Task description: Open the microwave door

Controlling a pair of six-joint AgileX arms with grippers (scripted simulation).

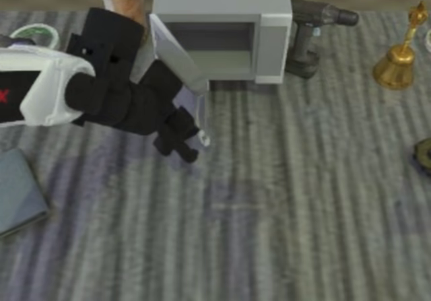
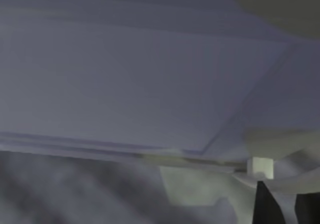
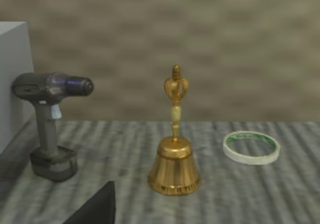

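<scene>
Matt silver-grey metal microwave (image 1: 232, 18), glossy brass bell (image 3: 174, 156), ribbed grey tablecloth (image 1: 283, 200)

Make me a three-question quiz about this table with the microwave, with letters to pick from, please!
1. Where does the power drill stand?
A. Right beside the microwave, on its right
B. On top of the microwave
C. At the table's near edge

2. What colour is the bell?
A. Blue
B. Gold
C. Black

3. How is the microwave door now?
A. Shut flat
C. Swung partly open
B. Lying off on the table

Answers:
1. A, since the top view shows the drill on the table against the microwave's right side.
2. B, as the bell shines gold in the top and right wrist views.
3. C, because the door angles out from its left hinge, the inside shows, and the left gripper is at its free edge.
</scene>
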